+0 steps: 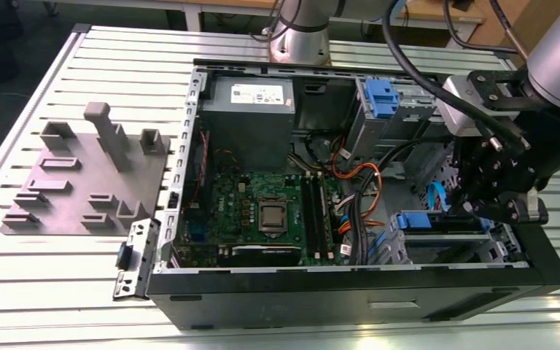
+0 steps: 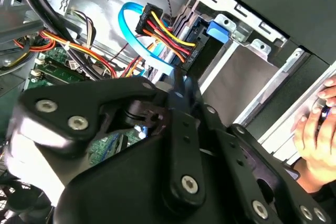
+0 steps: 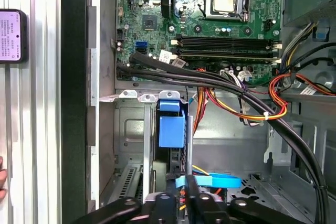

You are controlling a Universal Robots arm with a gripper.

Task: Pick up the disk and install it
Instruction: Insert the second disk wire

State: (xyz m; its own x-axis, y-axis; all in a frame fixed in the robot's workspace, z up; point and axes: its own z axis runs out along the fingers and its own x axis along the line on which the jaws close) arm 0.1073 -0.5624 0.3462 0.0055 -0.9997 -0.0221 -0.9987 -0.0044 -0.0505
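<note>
The disk (image 1: 424, 221) stands edge-on in the lower drive bay of the open computer case (image 1: 358, 292), at the exterior view's right, and its blue carrier frame shows. In both wrist views its blue tab (image 3: 171, 129) (image 2: 218, 30) faces out of the metal bay. My gripper (image 1: 494, 211) hangs inside the case right at the bay. Its fingers (image 3: 181, 195) are drawn close together, and their tips (image 2: 178, 82) are at the disk's near end. I cannot tell whether they pinch it. Coloured power wires (image 2: 168, 30) and a blue flat cable (image 3: 210, 181) cross just there.
The green motherboard (image 1: 260, 211) and the grey power supply (image 1: 251, 109) fill the rest of the case. A second blue carrier (image 1: 381, 98) sits in the upper bay. A grey fixture plate (image 1: 76, 182) lies on the slatted table. A person's hand (image 2: 315, 129) is beside the case wall.
</note>
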